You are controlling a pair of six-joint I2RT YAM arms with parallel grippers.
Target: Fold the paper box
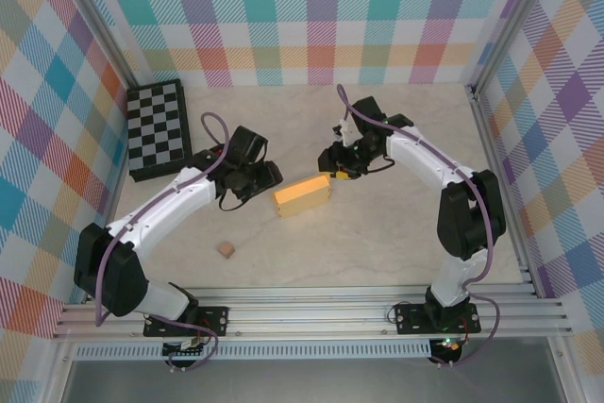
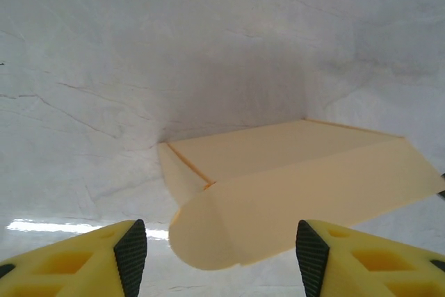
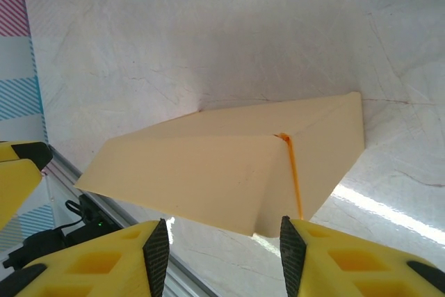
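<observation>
The paper box (image 1: pixel 302 195) is seen at the middle of the table (image 1: pixel 387 243) in the top view. It is a compact yellow-orange block, and its long axis is laid from about 8 o'clock to 2 o'clock. It is bracketed by the two arms, one at each short end.

The left gripper (image 1: pixel 267 179) is placed just beside the box's 9 o'clock end. In the left wrist view its fingers (image 2: pixel 131 254) are held well apart. A rounded flap of the box is seen low between them, with bare table on either side of it, so nothing is clamped.

The right gripper (image 1: pixel 337 173) is set at the box's 2 o'clock end. In the right wrist view its jaws are also parted, with table visible in the gap. The box's near corner, marked by an orange crease, is found just above the fingertips (image 3: pixel 157 255). Whether the card is touched there cannot be told from this angle, but it does not appear to be gripped.

A chessboard (image 1: pixel 159 129) is laid at the table's 10 o'clock corner, well apart from the box. A small tan cube (image 1: pixel 226 249) is left at about 7 o'clock from the box, near the left arm.
</observation>
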